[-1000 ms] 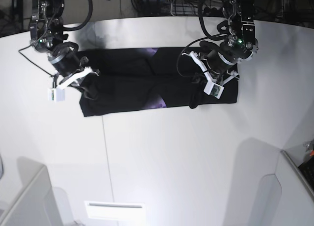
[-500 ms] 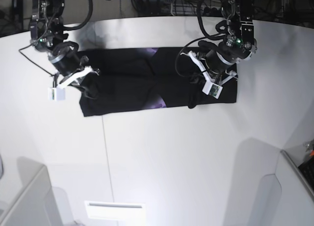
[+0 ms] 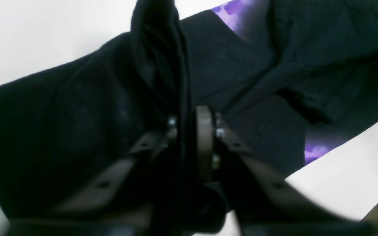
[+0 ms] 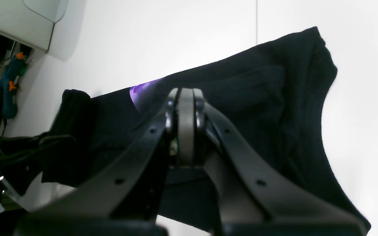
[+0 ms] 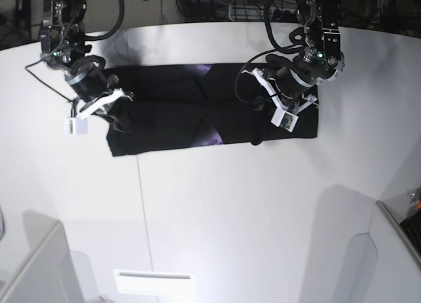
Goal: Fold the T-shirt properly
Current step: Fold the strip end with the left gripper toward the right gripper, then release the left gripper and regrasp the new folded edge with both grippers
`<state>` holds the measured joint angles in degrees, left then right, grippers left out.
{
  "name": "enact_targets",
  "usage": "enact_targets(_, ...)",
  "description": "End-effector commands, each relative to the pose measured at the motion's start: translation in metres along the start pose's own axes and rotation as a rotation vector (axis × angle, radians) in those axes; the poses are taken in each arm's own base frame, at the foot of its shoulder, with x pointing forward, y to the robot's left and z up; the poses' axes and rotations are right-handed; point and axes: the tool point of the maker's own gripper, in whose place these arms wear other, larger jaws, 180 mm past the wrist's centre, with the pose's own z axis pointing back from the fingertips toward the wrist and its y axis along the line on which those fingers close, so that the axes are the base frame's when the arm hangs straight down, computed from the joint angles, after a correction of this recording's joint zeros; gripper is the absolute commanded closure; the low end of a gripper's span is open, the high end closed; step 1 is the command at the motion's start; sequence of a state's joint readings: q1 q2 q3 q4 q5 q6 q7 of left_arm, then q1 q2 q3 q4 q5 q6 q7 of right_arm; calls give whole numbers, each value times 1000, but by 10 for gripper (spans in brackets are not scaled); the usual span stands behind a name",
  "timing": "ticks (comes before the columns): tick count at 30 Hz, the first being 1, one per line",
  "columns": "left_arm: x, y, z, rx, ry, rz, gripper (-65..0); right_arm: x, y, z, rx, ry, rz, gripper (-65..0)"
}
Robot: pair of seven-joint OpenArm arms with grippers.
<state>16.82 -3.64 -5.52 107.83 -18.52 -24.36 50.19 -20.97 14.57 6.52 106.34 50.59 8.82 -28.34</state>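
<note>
Base view high above the bench [image 5: 217, 204], looking down, both wrist views close over the T-shirt [image 5: 197, 112], shared by all.

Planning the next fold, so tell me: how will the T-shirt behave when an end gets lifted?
Likely floppy: the T-shirt already bunches into a ridge at the left gripper. Probably light, since it lies thin and flat on the table. Layers may slide apart; purple print peeks between them.
</note>
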Motion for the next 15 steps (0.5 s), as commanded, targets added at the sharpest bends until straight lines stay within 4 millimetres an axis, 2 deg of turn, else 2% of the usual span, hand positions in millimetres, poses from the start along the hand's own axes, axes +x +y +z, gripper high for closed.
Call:
enact_targets(1, 13, -2, 2, -11, -46, -2, -232, 12, 3, 2, 16, -38, 12, 0)
enact_targets(4, 19, -11, -1, -34, -55, -17, -367, 12, 3, 2, 16, -38, 12, 0)
enact_targets(8, 22, -33, -10, -96, -50, -56, -451, 12, 3, 2, 16, -38, 12, 0)
enact_targets(11, 23, -41, -11, -116, -51, -65, -439, 12, 3, 2, 14, -39, 12, 0)
enact_targets(13, 26, -39, -8, -109, -64, -65, -406, 12, 2, 2, 12, -40, 12, 0)
enact_targets(15, 32, -28, 0, -75, -84, -65, -299, 12, 1, 5, 6, -42, 10, 0)
